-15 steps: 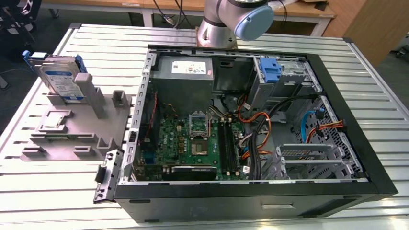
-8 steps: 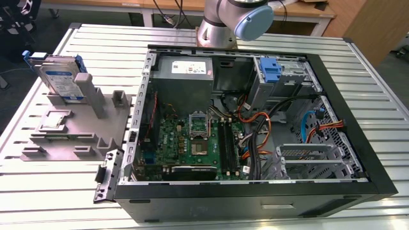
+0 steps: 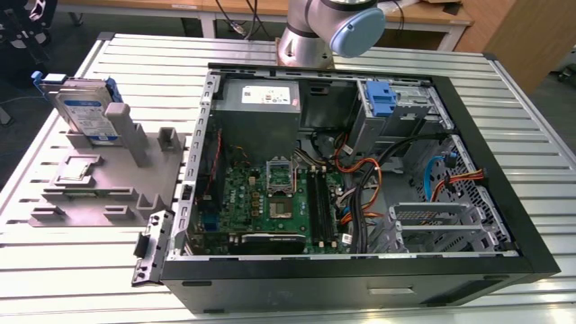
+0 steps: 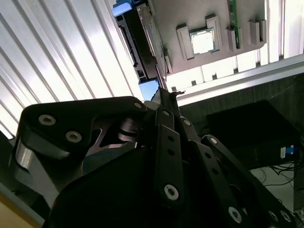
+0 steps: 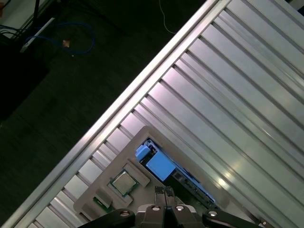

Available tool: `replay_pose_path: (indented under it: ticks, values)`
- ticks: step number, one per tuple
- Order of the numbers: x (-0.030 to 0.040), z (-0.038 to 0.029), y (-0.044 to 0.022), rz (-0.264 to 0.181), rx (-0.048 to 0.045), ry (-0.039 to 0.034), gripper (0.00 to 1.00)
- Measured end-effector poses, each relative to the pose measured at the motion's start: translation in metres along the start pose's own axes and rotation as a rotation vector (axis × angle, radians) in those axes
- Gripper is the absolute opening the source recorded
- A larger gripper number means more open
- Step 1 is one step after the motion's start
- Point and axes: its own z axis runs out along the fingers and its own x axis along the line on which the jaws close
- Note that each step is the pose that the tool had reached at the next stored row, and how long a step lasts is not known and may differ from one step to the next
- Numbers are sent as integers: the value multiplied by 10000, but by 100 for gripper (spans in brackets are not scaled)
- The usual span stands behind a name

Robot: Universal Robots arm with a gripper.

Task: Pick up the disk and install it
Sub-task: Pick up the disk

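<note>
Exterior view: disk (image 3: 85, 111) upright on edge in grey holder (image 3: 99, 196), long axis up and down; fingers (image 4: 167, 137) clenched, empty.

The exterior view stands off the arm (image 3: 324, 27), high and tilted down over the slatted counter (image 3: 108, 54) — open computer case (image 3: 504, 223) central, grey holder (image 3: 99, 196) at the exterior view's left. The first wrist view looks steeply down from well above, past the gripper (image 5: 165, 192), onto the counter's edge and the floor (image 5: 57, 95). The second wrist view sits close behind the gripper's black linkage, sighting along it. All three share the grey holder, its chip (image 5: 123, 182) and the disk (image 5: 159, 164).
</note>
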Motion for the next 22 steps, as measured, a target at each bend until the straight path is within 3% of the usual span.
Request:
replay_pose_path:
  ticks: [12,22]
  values:
    - [0,0,0,-46,-1,2,10]
    - [0,0,0,-455,-11,20,10]
